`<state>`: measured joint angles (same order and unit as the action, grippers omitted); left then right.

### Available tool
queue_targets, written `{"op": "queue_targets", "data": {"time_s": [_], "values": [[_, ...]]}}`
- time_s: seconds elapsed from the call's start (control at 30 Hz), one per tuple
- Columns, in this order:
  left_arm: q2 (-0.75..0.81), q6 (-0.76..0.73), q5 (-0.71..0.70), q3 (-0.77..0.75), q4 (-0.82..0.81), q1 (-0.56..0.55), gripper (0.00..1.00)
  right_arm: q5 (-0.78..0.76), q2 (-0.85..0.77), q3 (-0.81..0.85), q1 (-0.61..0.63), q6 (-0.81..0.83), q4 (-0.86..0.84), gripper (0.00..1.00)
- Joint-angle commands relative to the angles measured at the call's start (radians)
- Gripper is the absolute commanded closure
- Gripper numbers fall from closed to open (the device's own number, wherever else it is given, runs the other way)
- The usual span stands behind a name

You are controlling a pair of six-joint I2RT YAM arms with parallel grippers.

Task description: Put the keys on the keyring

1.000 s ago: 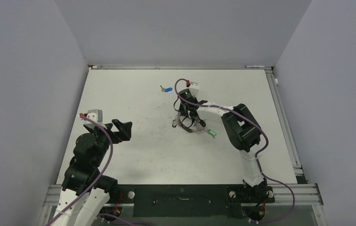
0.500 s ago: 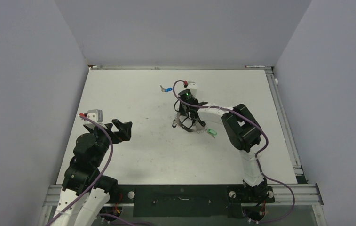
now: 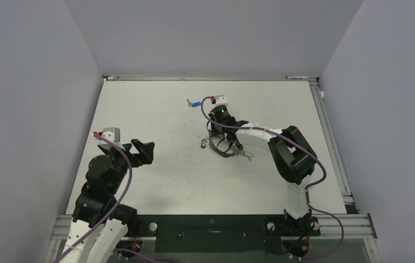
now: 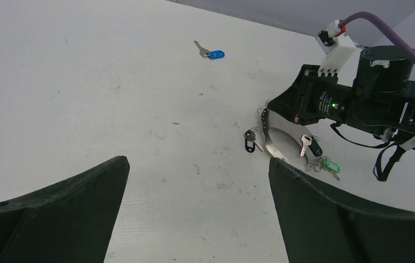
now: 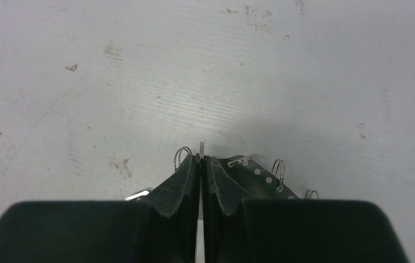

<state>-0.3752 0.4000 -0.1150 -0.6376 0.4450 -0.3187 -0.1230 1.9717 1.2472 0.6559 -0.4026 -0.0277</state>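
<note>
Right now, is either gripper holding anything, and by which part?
The right gripper pinches the keyring by its thin metal edge. The left gripper is open, holding nothing.

No legible text; small label [image 4: 325,102] on right end effector [image 5: 200,163] unreadable

R gripper [image 3: 220,136] points down at table [image 3: 155,109], fingertips hidden under wrist cam [image 3: 222,105], right at the keyring [image 3: 226,155]; hoop curves round the fingers on near side. Just R of fingers & a bit nearer: green key [image 3: 247,155], at hoop's edge, can't tell if touching. Just L of fingers: small dark-tagged key [image 3: 203,144]. Beyond fingers, slightly L, well apart from hoop: blue key [image 3: 195,103]. L gripper [image 3: 143,152] sits far L & nearer, fingers spread, well apart from all the keys.
</note>
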Motion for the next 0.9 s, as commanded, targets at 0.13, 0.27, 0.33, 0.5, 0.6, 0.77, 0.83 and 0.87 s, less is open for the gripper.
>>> {"op": "queue_targets", "data": {"time_s": [0.13, 0.27, 0.33, 0.5, 0.6, 0.77, 0.83, 0.87], "values": [[0.021, -0.030, 0.044, 0.011, -0.060, 0.007, 0.02, 0.019, -0.207, -0.066, 0.033, 0.100, -0.018, 0.95], [0.031, -0.037, 0.065, 0.018, -0.076, 0.007, 0.01, 0.053, -0.276, -0.097, 0.042, 0.132, -0.013, 0.95], [0.034, -0.038, 0.081, 0.021, -0.082, 0.007, 0.01, 0.105, -0.313, -0.114, 0.050, 0.181, -0.014, 0.95], [0.038, -0.038, 0.154, 0.027, -0.107, 0.009, 0.00, 0.213, -0.419, -0.158, 0.066, 0.271, 0.048, 0.95], [0.047, -0.035, 0.216, 0.030, -0.132, 0.009, 0.06, 0.306, -0.508, -0.193, 0.078, 0.316, 0.076, 0.95], [0.071, -0.021, 0.353, 0.046, -0.196, 0.010, 0.11, 0.379, -0.680, -0.242, 0.123, 0.374, 0.113, 0.95], [0.083, -0.016, 0.403, 0.051, -0.221, 0.010, 0.13, 0.417, -0.740, -0.262, 0.138, 0.393, 0.119, 0.95], [0.090, -0.010, 0.426, 0.055, -0.235, 0.010, 0.13, 0.435, -0.768, -0.272, 0.145, 0.395, 0.120, 0.95]]}}
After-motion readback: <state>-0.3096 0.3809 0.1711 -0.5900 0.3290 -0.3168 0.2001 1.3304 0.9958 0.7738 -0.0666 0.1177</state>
